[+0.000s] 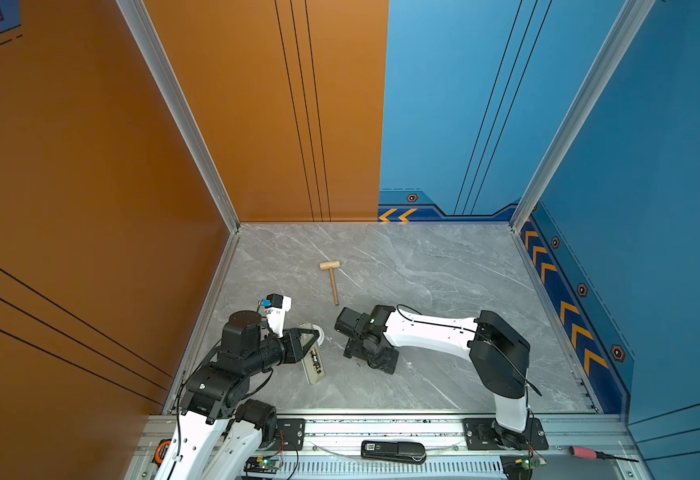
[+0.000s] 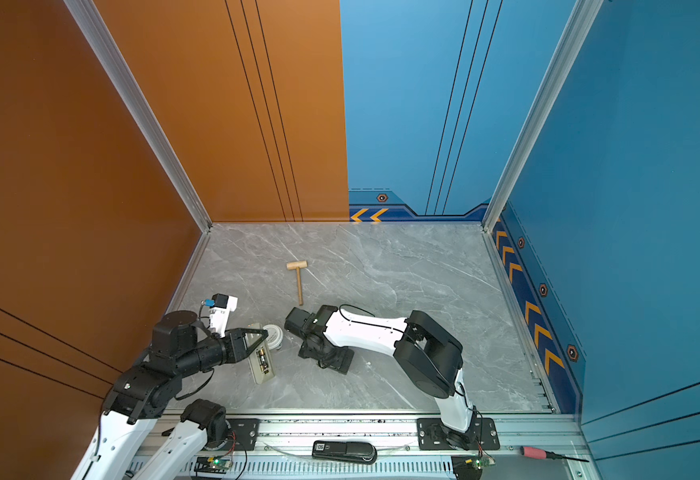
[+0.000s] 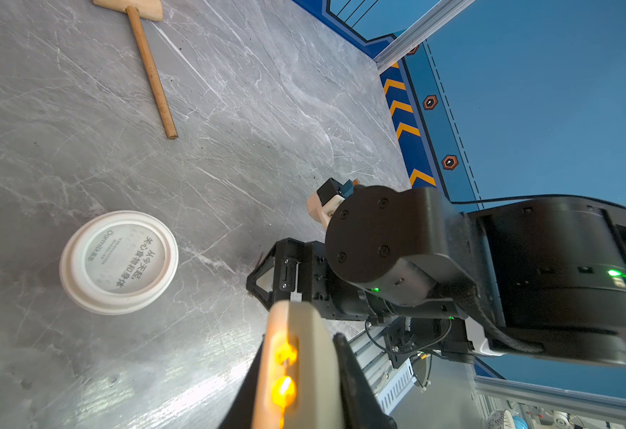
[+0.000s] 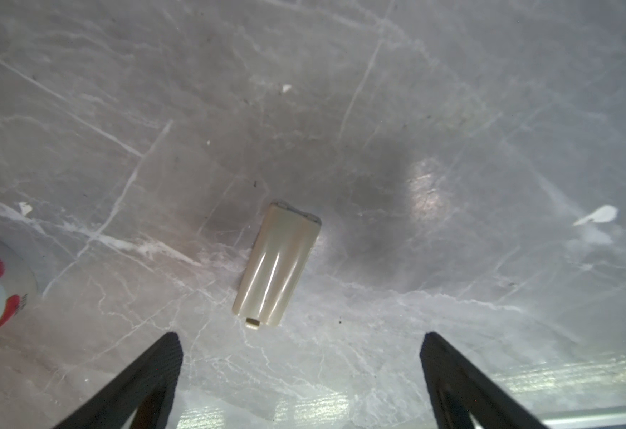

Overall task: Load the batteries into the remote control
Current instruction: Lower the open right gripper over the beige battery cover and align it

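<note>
My left gripper [image 1: 310,344] is shut on the remote control [image 1: 317,372], gripping its long sides and holding it back-up, high over the table at the front left. The batteries [image 1: 315,358] lie in its open compartment. In the left wrist view the remote control [image 3: 315,371] sits between the jaws and two gold-yellow battery ends [image 3: 285,373] glow in its slot. My right gripper [image 1: 363,359] hangs open, pointing down, a short way right of the remote. In the right wrist view the right gripper [image 4: 300,340] holds nothing, and a small beige cover piece [image 4: 278,263] lies flat on the table just beyond its fingertips [image 4: 170,345].
A wooden mallet [image 1: 331,278] lies behind both grippers. A round white lidded tub [image 2: 273,334] stands by the remote's far end. On the front rail rest a black device with a small display [image 1: 394,451] and a red-handled screwdriver [image 1: 585,452]. Walls close three sides.
</note>
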